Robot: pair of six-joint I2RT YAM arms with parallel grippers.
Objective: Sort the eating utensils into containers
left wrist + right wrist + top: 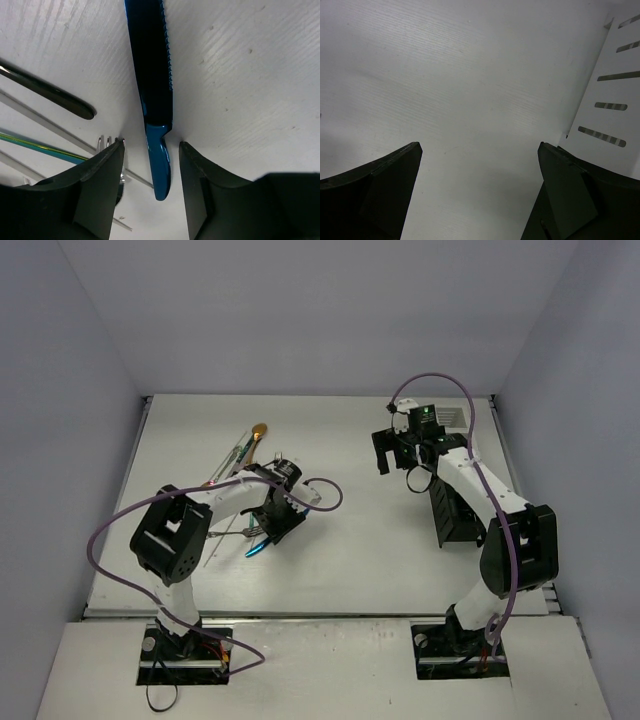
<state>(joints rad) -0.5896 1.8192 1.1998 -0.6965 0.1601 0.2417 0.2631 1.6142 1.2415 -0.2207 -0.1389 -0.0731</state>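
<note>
The left gripper (272,528) hangs low over a scatter of cutlery on the left half of the white table (350,540). Its jaws sit partly open on either side of a blue knife (152,75). In the left wrist view the knife lies flat on the table, its serrated blade pointing away and its handle end between the two black fingers (97,185). A sliver of bare table shows on each side, so neither finger is seen touching it.

Just left of the knife, the tines of a fork (107,143) poke out from behind the left finger. A dark handle (55,95) and thin sticks (50,122) lie at a slant further left. From above, a gold spoon (259,429) rests at the far end of the scatter, well beyond the gripper.

On the right side of the table, the right gripper (479,147) hovers with its jaws spread wide and nothing between them, over bare table. The slatted wall of a white container (615,105) stands just beside it. A black container (452,515) stands nearer the arm's base, partly hidden under the arm.
</note>
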